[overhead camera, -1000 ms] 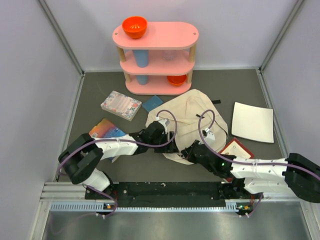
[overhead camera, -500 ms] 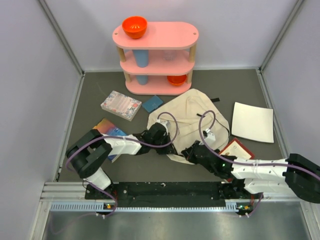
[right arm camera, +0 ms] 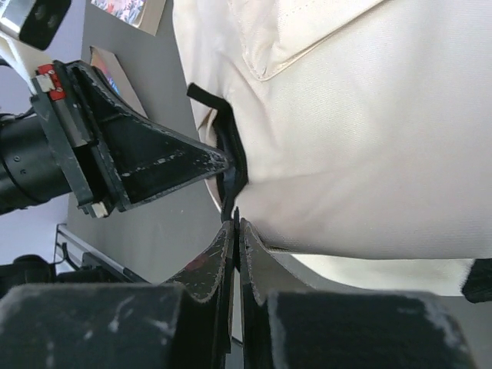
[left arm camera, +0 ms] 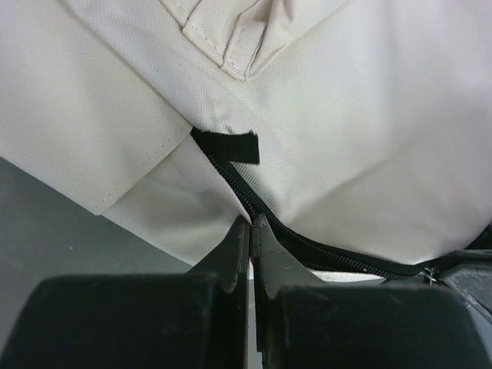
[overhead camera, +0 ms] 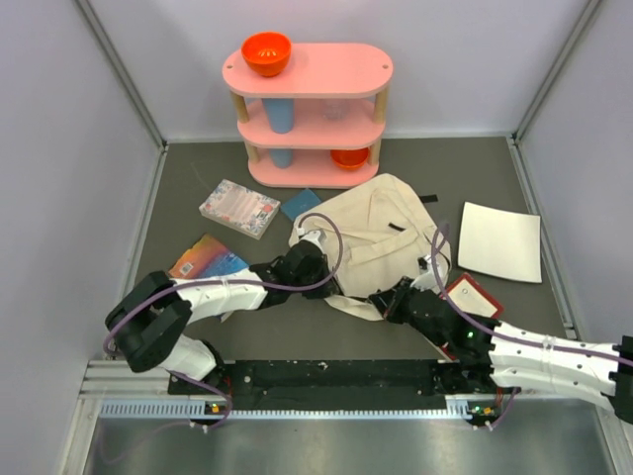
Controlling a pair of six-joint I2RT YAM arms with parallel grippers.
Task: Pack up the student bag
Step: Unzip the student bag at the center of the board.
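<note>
From above, the cream bag [overhead camera: 381, 233] lies slumped in the middle of the desk [overhead camera: 188, 188], with the left jaws and right jaws both at its near edge. At the left wrist, the jaws are pressed together, pinching cloth beside the zipper [left arm camera: 307, 242]. At the right wrist, the jaws pinch the same black seam. Soft, light and floppy, the bag likely handles best gripped at that stitched edge.

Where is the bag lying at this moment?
In the top view the bag lies centrally, before the pink shelf, with the white sheet on its right.
</note>
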